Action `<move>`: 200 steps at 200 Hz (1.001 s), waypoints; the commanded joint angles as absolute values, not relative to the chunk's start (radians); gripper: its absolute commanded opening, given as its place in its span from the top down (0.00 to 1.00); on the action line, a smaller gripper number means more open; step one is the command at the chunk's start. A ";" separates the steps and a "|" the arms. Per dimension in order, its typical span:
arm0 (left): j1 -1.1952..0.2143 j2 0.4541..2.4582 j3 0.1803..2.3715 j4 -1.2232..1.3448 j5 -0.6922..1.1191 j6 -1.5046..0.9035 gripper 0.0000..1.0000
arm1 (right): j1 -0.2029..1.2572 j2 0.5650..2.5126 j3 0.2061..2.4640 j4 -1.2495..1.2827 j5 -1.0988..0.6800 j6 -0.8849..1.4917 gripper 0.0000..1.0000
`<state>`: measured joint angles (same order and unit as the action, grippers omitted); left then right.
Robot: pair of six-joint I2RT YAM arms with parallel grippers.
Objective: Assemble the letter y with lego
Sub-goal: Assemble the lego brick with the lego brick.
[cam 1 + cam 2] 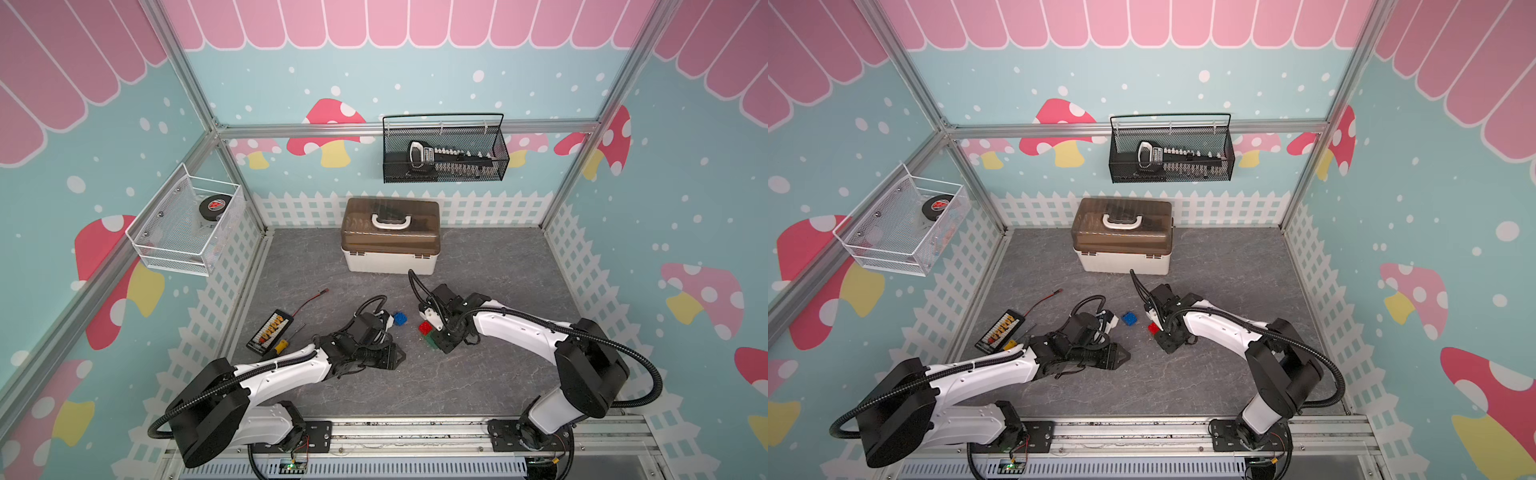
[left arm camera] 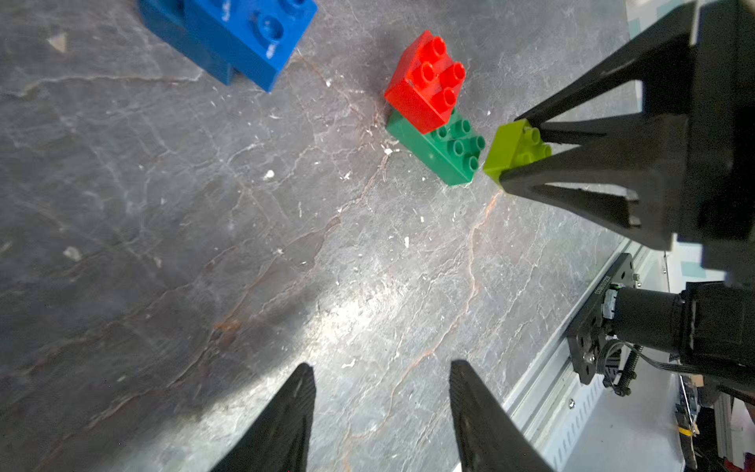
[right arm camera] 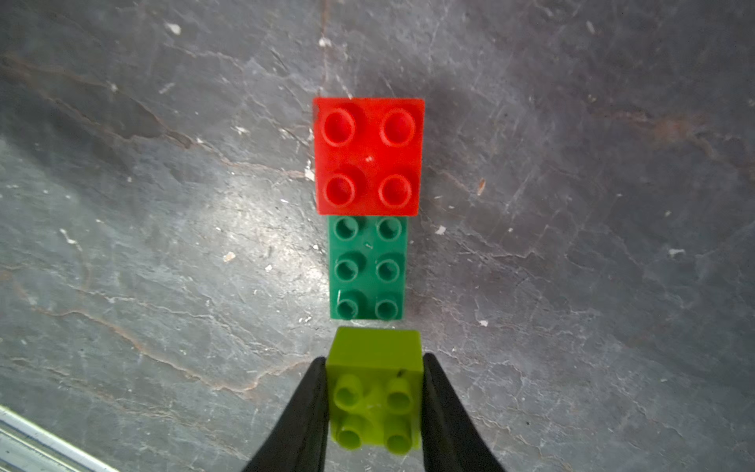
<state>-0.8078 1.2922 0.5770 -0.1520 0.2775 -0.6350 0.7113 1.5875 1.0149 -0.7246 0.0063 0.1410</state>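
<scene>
My right gripper (image 3: 374, 357) is shut on a lime square brick (image 3: 376, 392), one finger on each side. The lime brick sits just off the free end of the dark green bar (image 3: 367, 267), with a narrow gap between them. A red square brick (image 3: 369, 157) is stacked on the bar's other end. In a top view the red brick (image 1: 424, 327) and the green bar (image 1: 430, 340) show beside the right wrist. A blue brick (image 2: 245, 36) lies apart, with a second, darker blue one under its edge. My left gripper (image 2: 380, 365) is open over bare table, nothing between its fingers.
A brown-lidded toolbox (image 1: 390, 237) stands at the back. A yellow-handled screwdriver (image 1: 280, 345), a black connector tray (image 1: 270, 330) and a red wire (image 1: 311, 301) lie at the left. Wire baskets hang on the back wall (image 1: 444, 149) and the left wall (image 1: 187, 224).
</scene>
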 commanded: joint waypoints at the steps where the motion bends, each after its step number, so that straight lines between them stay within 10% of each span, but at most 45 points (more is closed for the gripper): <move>1: -0.814 1.293 0.592 -0.135 0.289 -0.612 0.45 | 0.697 1.596 1.003 -0.707 -0.015 0.113 0.65; 200: -0.815 1.296 0.574 -0.133 0.258 -0.620 0.45 | 0.681 1.667 1.013 -0.705 -0.071 0.111 0.66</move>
<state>-0.8085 1.2926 0.5766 -0.1509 0.2764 -0.6308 0.6868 1.6211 1.0092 -0.6617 -0.0658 0.1345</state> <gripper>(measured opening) 0.547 0.348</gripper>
